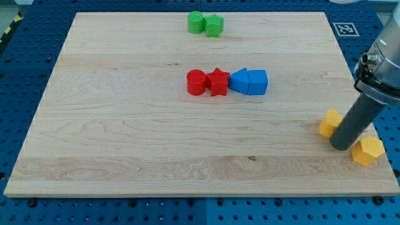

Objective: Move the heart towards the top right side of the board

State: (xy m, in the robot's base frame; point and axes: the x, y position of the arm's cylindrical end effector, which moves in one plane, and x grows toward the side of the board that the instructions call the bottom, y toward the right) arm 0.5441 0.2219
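Tip (342, 147) of my dark rod sits on the wooden board (125, 137), low down at the view's right side. There are no jaws on it to open or close; it is just a rod, and it holds nothing. The tip is between two yellow blocks. One yellow block (329, 122) is just to the left of the rod and looks to be touching it. I cannot tell its shape, since the rod hides part of it. The other is a yellow block with six sides (367, 150), just to the right of the tip.

In the middle of the board four blocks stand in a row, touching: a red round block (196, 82), a red star (217, 82), a blue block with a pointed left side (239, 81) and a blue block (257, 82).

At the view's top are a green round block (196, 22) and a green block (214, 25), side by side.

I cannot tell which block is the heart.
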